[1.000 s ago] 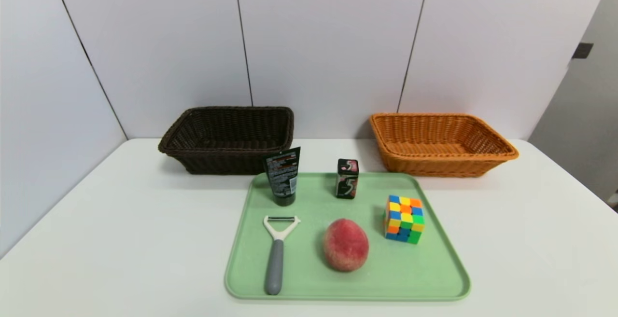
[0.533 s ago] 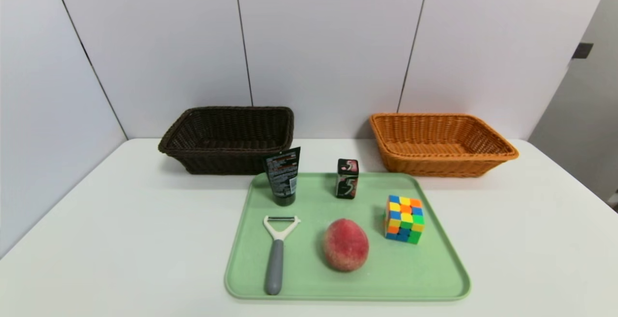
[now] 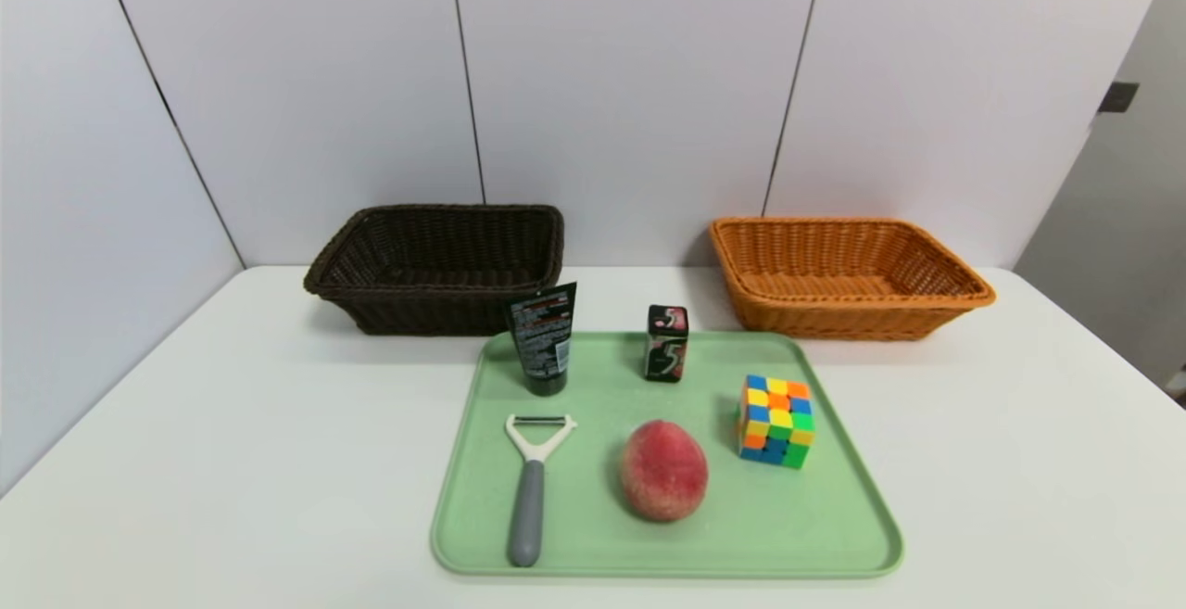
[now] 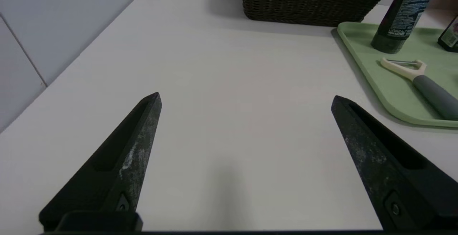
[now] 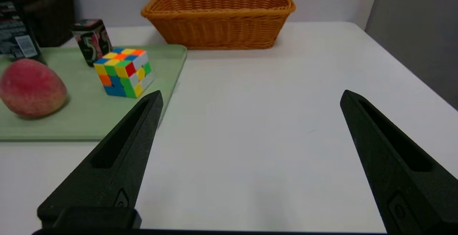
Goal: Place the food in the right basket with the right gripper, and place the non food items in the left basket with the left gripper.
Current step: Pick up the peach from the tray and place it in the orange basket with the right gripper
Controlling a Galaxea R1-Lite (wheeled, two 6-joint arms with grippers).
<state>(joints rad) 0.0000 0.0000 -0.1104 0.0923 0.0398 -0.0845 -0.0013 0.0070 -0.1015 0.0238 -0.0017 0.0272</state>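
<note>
1. Tray (image 3: 834, 535): pale green, rounded corners, on the white table (image 3: 232, 461), centre near side; carries all five loose items.
2. Peach (image 3: 663, 470): red-pink, lying on the tray's near middle.
3. Small black box (image 3: 666, 343): pink top, "5" mark, upright at the tray's far edge, centre.
4. Black tube (image 3: 543, 337): white print, standing cap-down at the tray's far-left corner, left of the box.
5. Peeler (image 3: 531, 484): white Y head, grey handle, flat on the tray's left side, head pointing far.
6. Puzzle cube (image 3: 775, 421): multicoloured, on the tray's right side, just right of the peach.
7. Dark brown basket (image 3: 435, 266): wicker, far left, behind the tube; nothing inside.
8. Orange-tan basket (image 3: 848, 275): wicker, far right; nothing inside.
9. Left gripper (image 4: 246, 99): over bare table left of the tray, jaws spread wide, holding nothing.
10. Right gripper (image 5: 251, 97): over bare table right of the tray, jaws spread wide, holding nothing.
</note>
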